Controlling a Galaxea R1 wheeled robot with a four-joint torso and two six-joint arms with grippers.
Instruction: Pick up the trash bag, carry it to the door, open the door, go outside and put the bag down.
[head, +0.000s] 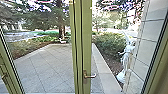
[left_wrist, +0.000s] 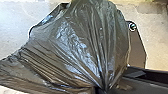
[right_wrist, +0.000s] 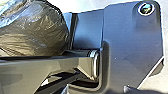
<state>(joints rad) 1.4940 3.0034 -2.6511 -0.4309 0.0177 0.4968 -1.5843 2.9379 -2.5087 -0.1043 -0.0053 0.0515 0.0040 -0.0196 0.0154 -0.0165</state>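
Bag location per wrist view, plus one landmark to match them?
Left wrist view: bag partly covers the robot's dark plate, its folds drawn together at one spot.
Right wrist view: bag bulges beside the plate and jointed bar.
Shared landmark: dark plate with round fitting.

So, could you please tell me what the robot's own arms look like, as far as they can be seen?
There is a dark grey jointed bar with smooth, flat sides, and a pale, silvery ring at its joint. The robot's wide dark plate beside it carries a round, glassy fitting. Cables or markings cannot be made out.
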